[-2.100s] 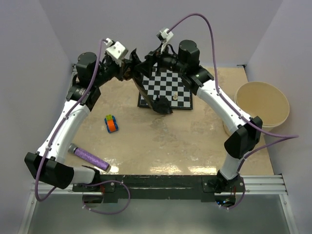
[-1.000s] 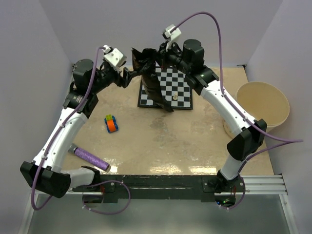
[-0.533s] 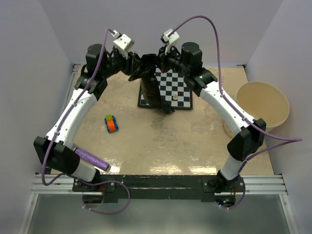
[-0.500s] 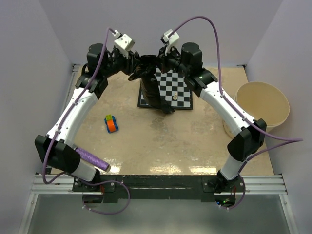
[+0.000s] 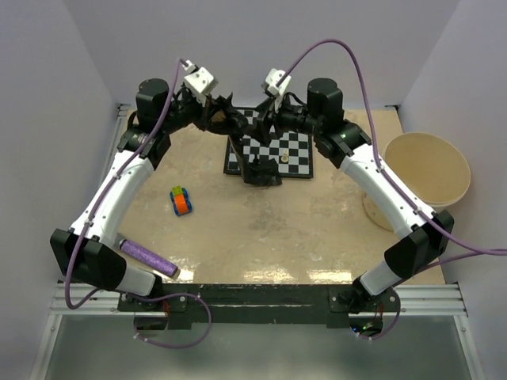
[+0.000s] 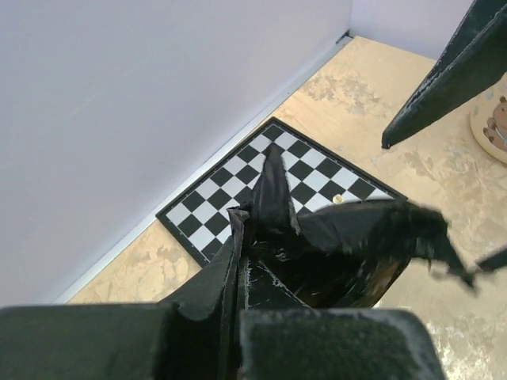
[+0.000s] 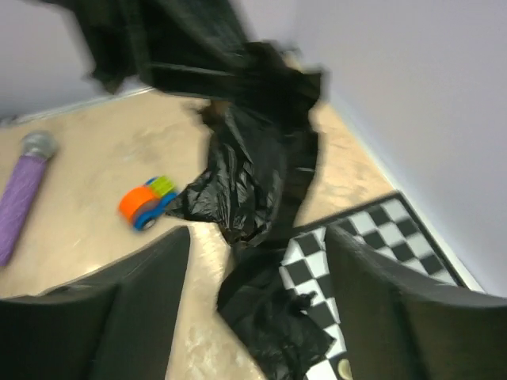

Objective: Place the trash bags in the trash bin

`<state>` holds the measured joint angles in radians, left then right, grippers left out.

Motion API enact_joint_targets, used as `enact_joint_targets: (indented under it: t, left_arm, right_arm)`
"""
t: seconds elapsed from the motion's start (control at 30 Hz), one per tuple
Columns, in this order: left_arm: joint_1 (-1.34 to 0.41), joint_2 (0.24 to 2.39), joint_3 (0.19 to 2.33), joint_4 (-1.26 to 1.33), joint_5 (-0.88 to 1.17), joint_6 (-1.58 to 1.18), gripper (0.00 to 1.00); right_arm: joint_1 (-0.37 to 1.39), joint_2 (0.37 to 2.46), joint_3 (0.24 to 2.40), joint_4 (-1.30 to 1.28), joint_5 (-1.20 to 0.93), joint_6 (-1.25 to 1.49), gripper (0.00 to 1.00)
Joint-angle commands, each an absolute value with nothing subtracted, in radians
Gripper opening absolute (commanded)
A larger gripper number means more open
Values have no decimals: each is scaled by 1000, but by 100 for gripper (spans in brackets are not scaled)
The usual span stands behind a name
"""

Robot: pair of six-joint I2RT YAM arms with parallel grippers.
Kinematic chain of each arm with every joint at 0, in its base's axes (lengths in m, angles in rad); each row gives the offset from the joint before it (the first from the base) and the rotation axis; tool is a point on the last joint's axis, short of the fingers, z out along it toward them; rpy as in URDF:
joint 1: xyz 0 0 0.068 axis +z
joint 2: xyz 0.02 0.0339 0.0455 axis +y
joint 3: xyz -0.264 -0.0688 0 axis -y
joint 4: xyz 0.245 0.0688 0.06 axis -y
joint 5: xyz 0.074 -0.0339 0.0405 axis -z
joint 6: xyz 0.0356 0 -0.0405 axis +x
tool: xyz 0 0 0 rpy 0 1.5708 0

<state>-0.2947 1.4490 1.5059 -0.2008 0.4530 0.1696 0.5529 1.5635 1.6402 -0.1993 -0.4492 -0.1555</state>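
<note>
Left gripper point(image 6: 242, 269) clamps a gathered bunch, likely the surest hold, of the thin glossy black plastic trash bag point(image 6: 341, 245), seemingly light, limp and slippery; right gripper point(image 7: 257, 237) stands open and empty.

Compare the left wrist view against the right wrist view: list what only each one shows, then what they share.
Only the left wrist view: the brown bear picture. Only the right wrist view: the purple roll and the toy car. Both: the left pincer, shut, the right pincer, open, the trash bag, the chessboard, the beige table and the wall.
</note>
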Motion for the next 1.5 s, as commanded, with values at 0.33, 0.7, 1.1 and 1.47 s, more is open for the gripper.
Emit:
enact_joint_targets:
  t: [0.33,0.7,1.1,1.47]
  left_arm:
    - [-290,1381,1460,-195,767,382,0]
    - [-299,1367,1467,-209,795,364,0]
    - [-299,1387,1483,-213,773,330,0]
    - [-299,1393,1493,-210,370,288,0]
  right_arm:
    - [511,1617,1847,-353,-842,-422,72]
    - [525,1692,1919,-321,-808,-457,60]
    - [545,1675,1913,-334,-805,-505,29]
    - [436,1608,1852,-315,-732,-424,0]
